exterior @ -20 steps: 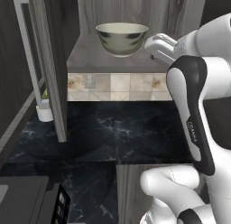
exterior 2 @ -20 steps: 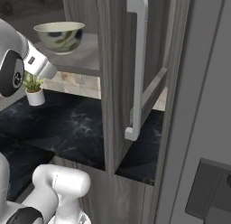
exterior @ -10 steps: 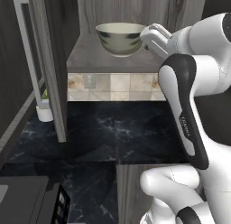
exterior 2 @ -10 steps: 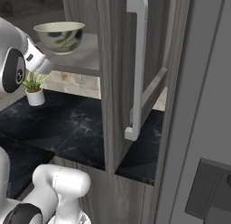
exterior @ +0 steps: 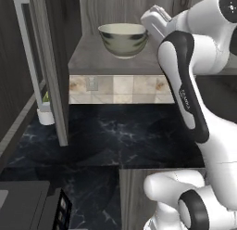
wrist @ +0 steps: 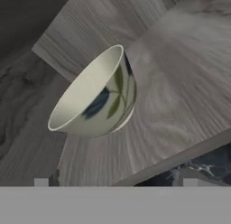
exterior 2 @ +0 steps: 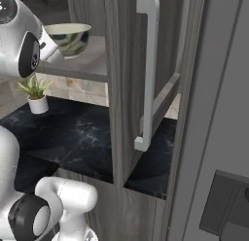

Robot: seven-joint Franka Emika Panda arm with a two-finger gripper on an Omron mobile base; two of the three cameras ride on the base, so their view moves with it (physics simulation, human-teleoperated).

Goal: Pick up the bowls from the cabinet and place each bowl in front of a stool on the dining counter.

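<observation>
While reaching toward the open cabinet (exterior: 55, 62) at upper centre of the left base view, poised beside a bowl with jaws spread wide and nothing held.

Largest first: dark wood-grain cabinet with its door swung open, long pale bar handle (exterior 2: 148, 70) down the middle of the right base view; below, black marble worktop (exterior: 120, 131) across the centre; on the lighter grey shelf board (exterior: 92, 62), upright, the deep cream-green bowl (exterior: 123, 39) with dark leaf marks, centre-left in the hand view (wrist: 97, 96); just right of it, top of the left base view, the gripper (exterior: 155, 18), close by the rim; far left, a small potted plant (exterior 2: 35, 94) in a white pot.
</observation>
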